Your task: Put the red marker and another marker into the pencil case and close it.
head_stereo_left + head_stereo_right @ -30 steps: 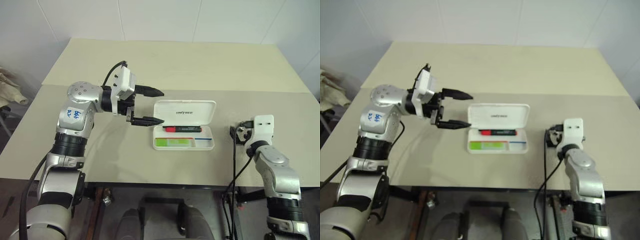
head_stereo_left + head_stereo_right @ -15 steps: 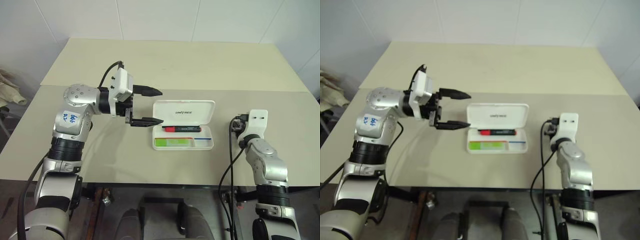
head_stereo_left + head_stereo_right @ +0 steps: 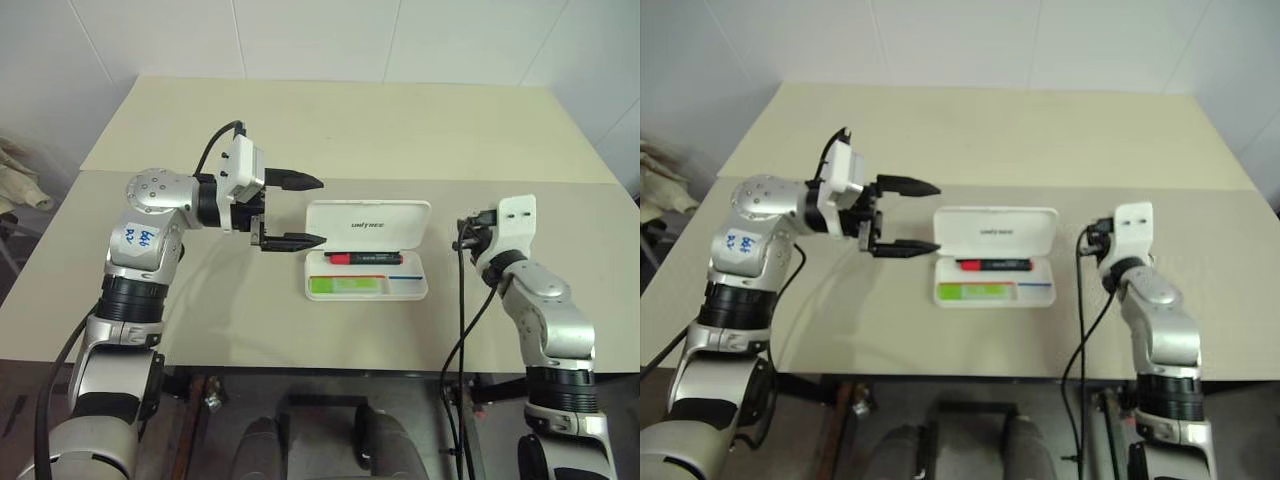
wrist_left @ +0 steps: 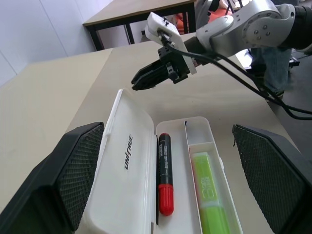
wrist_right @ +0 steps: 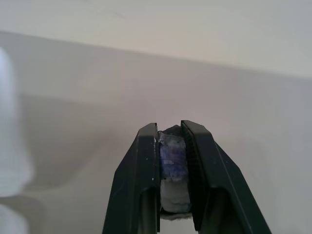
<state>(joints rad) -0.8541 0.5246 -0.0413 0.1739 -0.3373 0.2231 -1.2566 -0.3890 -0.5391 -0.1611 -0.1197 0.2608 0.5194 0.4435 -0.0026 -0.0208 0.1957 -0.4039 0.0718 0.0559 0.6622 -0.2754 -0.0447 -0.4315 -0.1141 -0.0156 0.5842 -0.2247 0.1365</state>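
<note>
**Open case with both markers inside, grippers on either side**

The pencil case (image 3: 367, 250) lies open on the beige surface (image 3: 330, 130), its lid tilted back, lettering facing up. Inside, the red marker (image 3: 362, 257) lies in the compartment next to the lid, its red cap toward the left gripper. The green marker (image 3: 347, 285) lies in the front compartment, parallel to it.

The left gripper (image 3: 305, 211) hovers just beside the case's left end, pointing toward it, fingers spread wide and holding nothing.

The right gripper (image 4: 146, 78) is raised above the surface beside the case's right end, apart from it, its fingers (image 5: 141, 165) closed on a small blue-and-white thing between them.
</note>
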